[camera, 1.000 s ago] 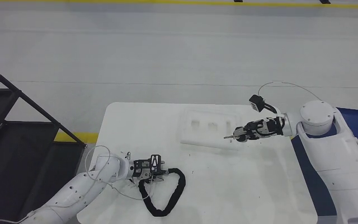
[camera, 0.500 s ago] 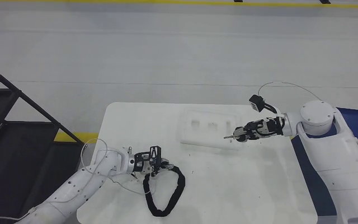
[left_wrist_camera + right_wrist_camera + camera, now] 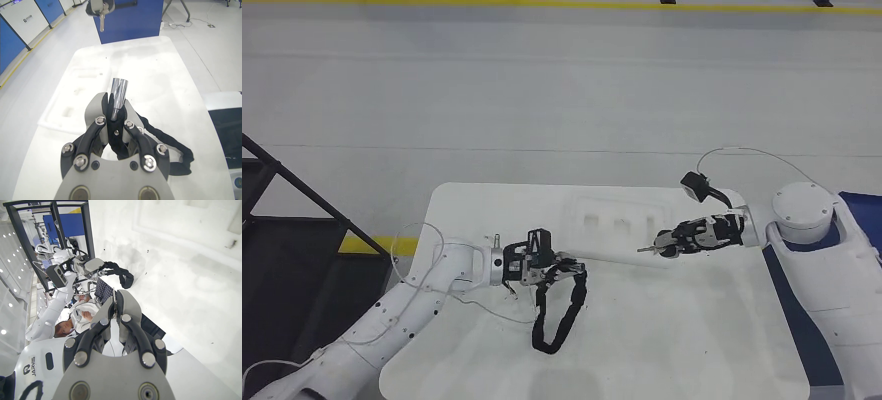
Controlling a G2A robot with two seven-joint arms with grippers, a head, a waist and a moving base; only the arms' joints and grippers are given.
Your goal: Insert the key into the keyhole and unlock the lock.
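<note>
Left pincer clamps the lock, chrome cylinder on seemingly fabric-sleeved black loop; right pincer pinches a silver key.

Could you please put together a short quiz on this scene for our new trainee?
1. True or false: the key sits in the keyhole of the lock.
2. Which arm's jaws hold the lock? A) left B) right C) neither
3. Fill in: the right jaws are shut on the ____.

Key: 1 false, the key is held in the air, apart from the lock; 2 A; 3 key.
</note>
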